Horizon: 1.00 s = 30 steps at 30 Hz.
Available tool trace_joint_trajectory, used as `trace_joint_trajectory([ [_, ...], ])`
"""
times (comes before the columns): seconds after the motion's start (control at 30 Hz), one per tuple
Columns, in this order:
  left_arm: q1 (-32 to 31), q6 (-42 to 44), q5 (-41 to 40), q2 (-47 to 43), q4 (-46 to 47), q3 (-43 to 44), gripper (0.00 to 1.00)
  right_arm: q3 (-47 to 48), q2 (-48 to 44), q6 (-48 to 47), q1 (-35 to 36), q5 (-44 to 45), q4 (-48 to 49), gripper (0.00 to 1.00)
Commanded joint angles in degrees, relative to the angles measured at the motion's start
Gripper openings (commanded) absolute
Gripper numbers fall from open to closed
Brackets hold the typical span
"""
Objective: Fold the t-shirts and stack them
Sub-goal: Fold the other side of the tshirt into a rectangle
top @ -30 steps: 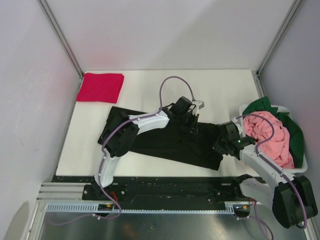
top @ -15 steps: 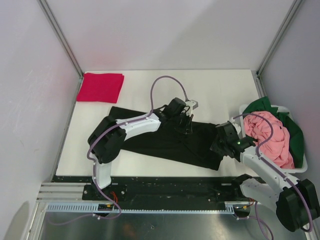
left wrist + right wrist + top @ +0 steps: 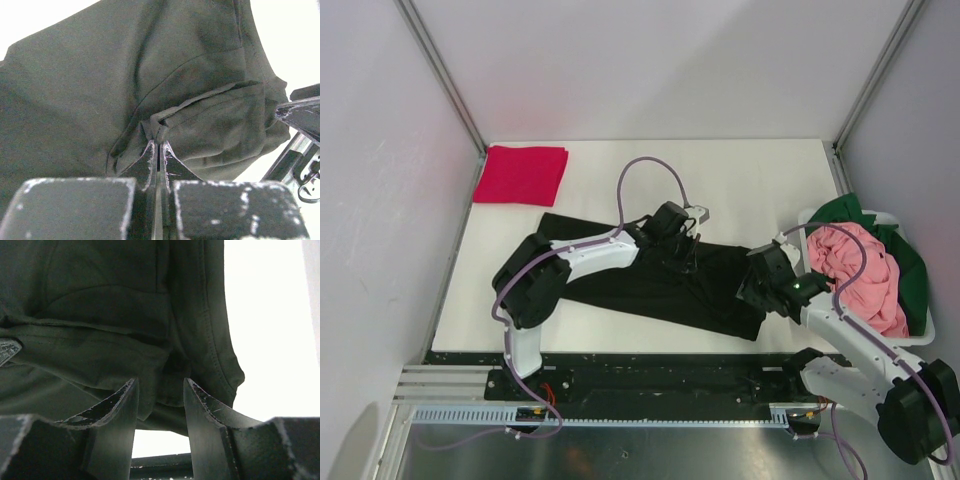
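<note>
The black t-shirt (image 3: 630, 285) lies spread across the middle of the table. My left gripper (image 3: 684, 250) is on a fold well inside its edges. In the left wrist view the left gripper (image 3: 159, 146) is shut, pinching a raised fold of the black t-shirt (image 3: 90, 85). My right gripper (image 3: 752, 290) is open at the shirt's right end. In the right wrist view the right gripper (image 3: 160, 385) has loose folds of the black t-shirt (image 3: 100, 315) below its spread fingers. The crimson red t-shirt (image 3: 521, 175) lies folded at the far left. The pink t-shirt (image 3: 860, 270) and the dark green t-shirt (image 3: 910, 262) sit in the basket.
The white plastic basket (image 3: 917, 339) stands at the right edge of the table, close to my right arm. Metal frame posts stand at the far corners. A black rail runs along the near table edge.
My left gripper has moved a little left and towards me over the black t-shirt. My right gripper has opened at the shirt's right end.
</note>
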Motion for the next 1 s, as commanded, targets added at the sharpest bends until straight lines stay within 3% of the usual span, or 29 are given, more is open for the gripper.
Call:
trace_joint_trajectory([
  [0.0, -0.12, -0.52, -0.82, -4.06, 0.77, 0.16, 0.00, 2.59, 0.98, -0.09, 0.05, 3.21, 1.48, 0.45],
  [0.47, -0.12, -0.48, 0.16, -2.45, 0.81, 2.00, 0.00, 4.14, 10.23, -2.02, -0.76, 4.10, 5.73, 0.42],
  [0.57, -0.14, -0.50, 0.40, -2.38, 0.77, 2.08, 0.00, 4.15, 10.10, -2.46, -1.07, 4.41, 6.11, 0.34],
  [0.63, -0.12, -0.55, 0.50, -2.16, 0.81, 2.20, 0.01, 4.15, 9.64, -2.78, -1.20, 4.46, 6.37, 0.24],
  [0.77, -0.15, -0.48, 1.08, -0.76, 0.84, 3.40, 0.16, 4.15, 8.22, -2.55, -1.26, 5.38, 4.64, 0.04],
  [0.97, -0.05, 0.39, 1.53, 3.93, 0.81, 7.86, 0.43, 3.55, 6.29, -1.90, -1.20, 7.00, 1.30, 0.00],
])
